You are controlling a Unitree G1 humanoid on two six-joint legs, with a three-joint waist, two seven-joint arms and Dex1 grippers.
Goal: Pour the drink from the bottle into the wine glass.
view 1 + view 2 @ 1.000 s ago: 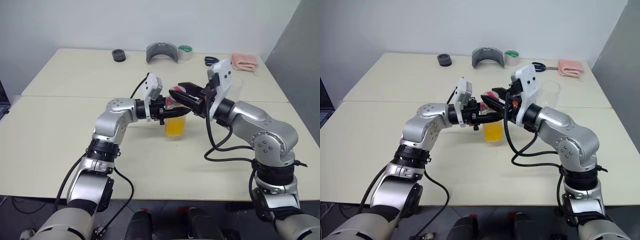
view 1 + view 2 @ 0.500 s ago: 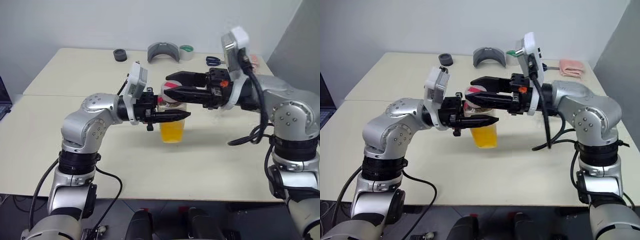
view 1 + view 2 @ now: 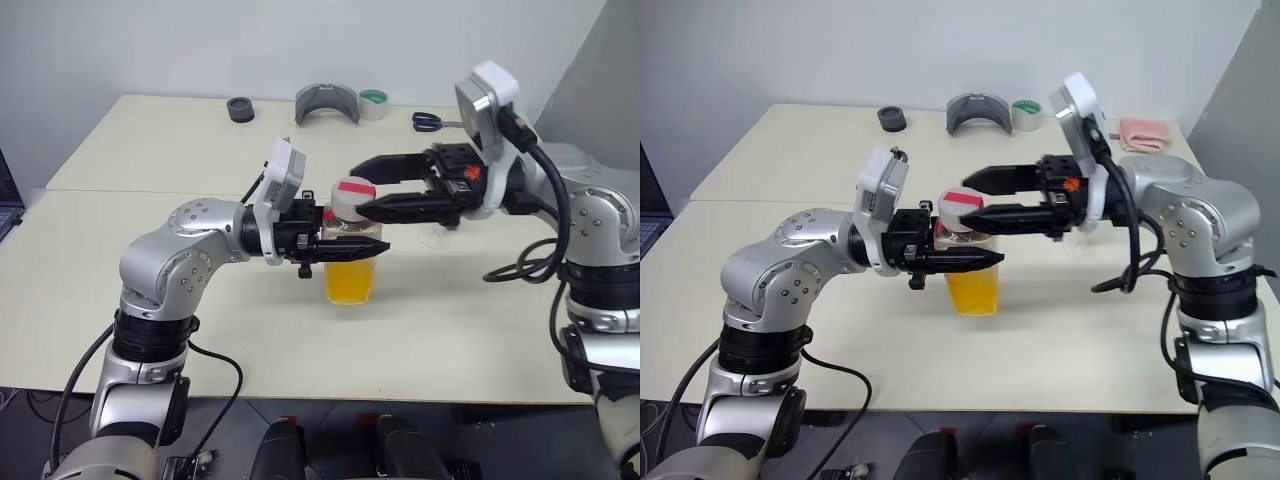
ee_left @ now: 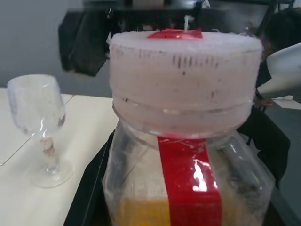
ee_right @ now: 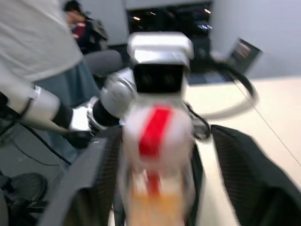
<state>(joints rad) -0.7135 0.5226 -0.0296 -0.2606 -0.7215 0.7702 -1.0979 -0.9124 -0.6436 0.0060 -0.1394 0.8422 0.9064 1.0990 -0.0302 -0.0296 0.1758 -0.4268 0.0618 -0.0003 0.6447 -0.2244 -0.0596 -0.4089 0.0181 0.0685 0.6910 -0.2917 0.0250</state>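
Observation:
The clear bottle (image 3: 347, 226) stands upright over the middle of the table, its lower half full of the orange drink (image 3: 350, 282). My left gripper (image 3: 366, 246) is shut on the bottle just below the shoulder, pointing right. The white cap (image 4: 186, 80) with its red band is on. My right gripper (image 3: 356, 190) reaches in from the right, open, one finger on each side of the cap with gaps showing. The empty wine glass (image 4: 40, 125) stands behind my right gripper, its foot (image 3: 437, 240) showing below it. The bottle is held up off the table.
Along the table's far edge lie a black round object (image 3: 238, 109), a grey curved piece (image 3: 325, 103), a tape roll (image 3: 372, 103), scissors (image 3: 428, 121) and a pink cloth (image 3: 1143, 133). A person (image 5: 42, 42) sits beyond the table's left side.
My right gripper has swung round to point left and spread its fingers wider about the cap. My left gripper has drawn the bottle a little nearer to me.

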